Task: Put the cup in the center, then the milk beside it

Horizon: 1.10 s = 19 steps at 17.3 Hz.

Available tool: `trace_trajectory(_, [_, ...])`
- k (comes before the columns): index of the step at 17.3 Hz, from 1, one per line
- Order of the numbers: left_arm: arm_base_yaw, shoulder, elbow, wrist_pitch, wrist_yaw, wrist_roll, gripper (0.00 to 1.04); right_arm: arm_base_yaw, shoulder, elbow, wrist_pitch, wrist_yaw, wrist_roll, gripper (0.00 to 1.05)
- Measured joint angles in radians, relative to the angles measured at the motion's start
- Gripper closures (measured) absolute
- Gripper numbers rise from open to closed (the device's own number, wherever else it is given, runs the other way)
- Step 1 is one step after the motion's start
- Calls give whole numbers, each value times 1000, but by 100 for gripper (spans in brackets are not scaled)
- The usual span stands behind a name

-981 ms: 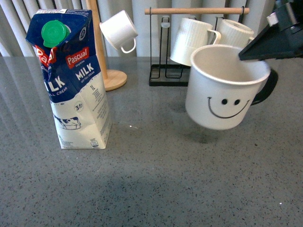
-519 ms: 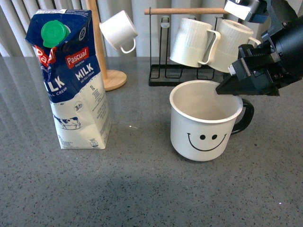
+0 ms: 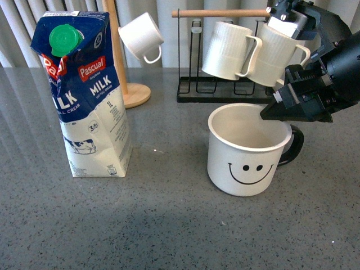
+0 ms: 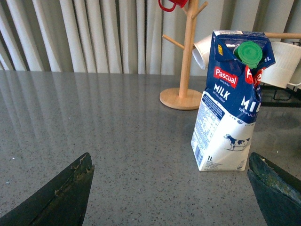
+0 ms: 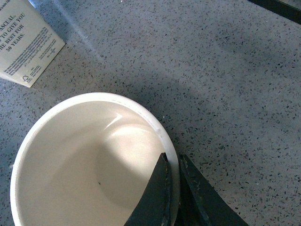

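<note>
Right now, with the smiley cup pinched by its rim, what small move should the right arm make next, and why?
Probably open the right gripper and lift clear: the cup looks upright and seated on the table, with its rim clamped. The milk stands apart to one side, waiting for the open left gripper.

Cup [image 3: 247,154]: wide white mug, black smiley face toward the front camera, black handle on the robot's right. It is empty, with a cream interior, and stands upright. The right gripper [image 3: 271,112] pinches its rim near the handle, one finger inside the wall and one outside.

Milk [image 3: 84,95]: tall blue-and-white Pascual carton with a round green cap and a small cow drawing. It stands upright to the cup's left, apart from it.
</note>
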Motion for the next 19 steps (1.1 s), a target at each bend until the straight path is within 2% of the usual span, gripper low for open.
trace_trajectory(2, [0,0,0,0,0,0,7,0,0,0,0,-6,-21,86])
trace_trajectory(7, [0,0,0,0,0,0,7,-3,-29,0,37,-19,-18,33])
trace_trajectory(9, [0,0,0,0,0,0,7,-22,-121,-23,118,-21,22,11])
trace_trajectory(10, [0,0,0,0,0,0,7,-36,-197,-63,185,-21,61,4])
trace_trajectory(11, [0,0,0,0,0,0,7,-57,-306,-132,273,-23,105,8])
trace_trajectory(14, [0,0,0,0,0,0,7,-158,-666,-407,480,-14,272,7])
trace_trajectory(17, [0,0,0,0,0,0,7,-223,-1022,-678,483,103,400,7])
trace_trajectory(19, [0,0,0,0,0,0,7,-206,-1173,-785,439,197,423,7])
